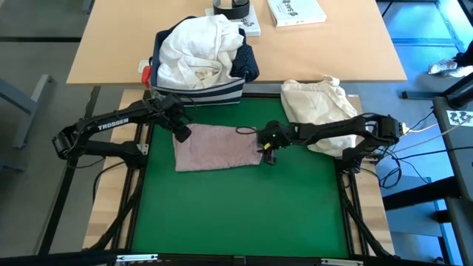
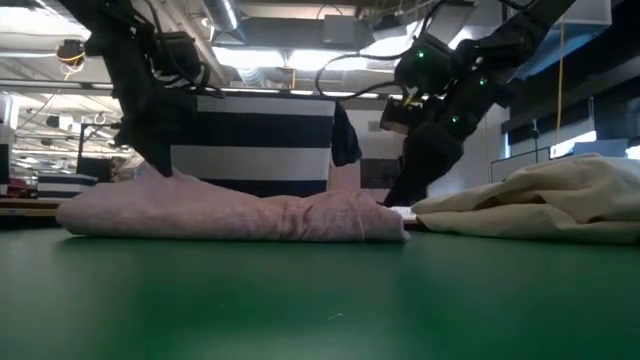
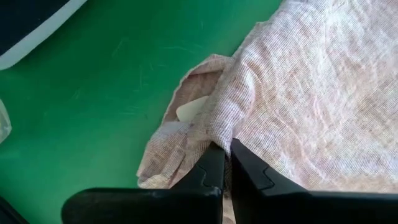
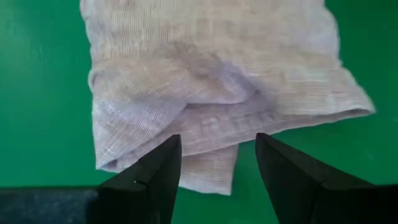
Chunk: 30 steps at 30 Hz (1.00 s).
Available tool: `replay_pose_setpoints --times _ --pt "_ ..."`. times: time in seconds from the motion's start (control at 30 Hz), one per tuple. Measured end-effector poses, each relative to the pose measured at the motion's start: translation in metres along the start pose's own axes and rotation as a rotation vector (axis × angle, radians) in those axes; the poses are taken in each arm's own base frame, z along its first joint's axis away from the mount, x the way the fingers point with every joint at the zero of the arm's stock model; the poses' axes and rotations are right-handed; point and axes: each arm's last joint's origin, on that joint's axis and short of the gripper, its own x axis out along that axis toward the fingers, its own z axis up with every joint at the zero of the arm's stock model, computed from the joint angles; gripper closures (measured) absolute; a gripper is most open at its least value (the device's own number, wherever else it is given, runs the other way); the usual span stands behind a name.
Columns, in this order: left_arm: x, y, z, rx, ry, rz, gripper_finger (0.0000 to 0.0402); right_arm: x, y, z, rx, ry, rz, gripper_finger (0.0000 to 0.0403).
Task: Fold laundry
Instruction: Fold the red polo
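Note:
The pale pink top [image 1: 218, 146] lies folded in a rough rectangle on the green mat [image 1: 236, 207]. In the low view the pink top [image 2: 235, 215] is a low, flat pile. My left gripper [image 1: 181, 133] is at its far-left corner, shut on the cloth. My right gripper [image 1: 267, 153] is open at the top's right edge. In its wrist view the right gripper [image 4: 217, 152] has one finger on either side of a hanging corner of the pink top [image 4: 211, 168], without closing on it. A white shirt [image 1: 196, 48] and a navy dotted shirt [image 1: 247, 63] lie in the striped bin. My left gripper [image 3: 225, 152] pinches a raised fold of the pink top [image 3: 233, 121] between its two fingers, at the far-left corner beside the collar opening [image 3: 189, 109]. The fingers come slanting down from above. The rest of the top lies on the mat.
The navy bin with white stripes [image 1: 199, 92] stands at the mat's far edge, just behind the left gripper. A cream-beige cloth bundle [image 1: 318, 103] lies at the far right, under the right arm, and shows in the low view as the cream bundle [image 2: 540, 205]. The near half of the mat is bare green.

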Motion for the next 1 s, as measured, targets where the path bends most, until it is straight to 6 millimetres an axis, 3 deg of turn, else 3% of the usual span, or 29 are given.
replay_pose_setpoints --times 0.1,0.33,0.6,0.87,1.0 --pt "0.000 0.000 0.000 0.000 0.000 0.002 0.0400 0.001 -0.005 -0.003 0.015 0.002 -0.007 0.0196" --pt "0.000 0.000 0.000 -0.008 -0.004 0.016 0.0399 0.024 -0.005 -0.028 0.012 0.059 0.000 0.0196" --pt "0.000 0.001 -0.005 -0.050 0.050 0.030 0.0399 0.036 -0.007 -0.032 0.018 0.075 -0.029 0.0196" --pt "-0.033 0.007 -0.016 -0.179 0.082 0.211 0.0399 0.035 -0.007 -0.038 0.022 0.147 -0.044 0.0196" --pt "-0.034 0.008 -0.022 -0.196 0.075 0.211 0.0398 0.035 -0.007 -0.039 0.016 0.149 -0.045 0.0196"
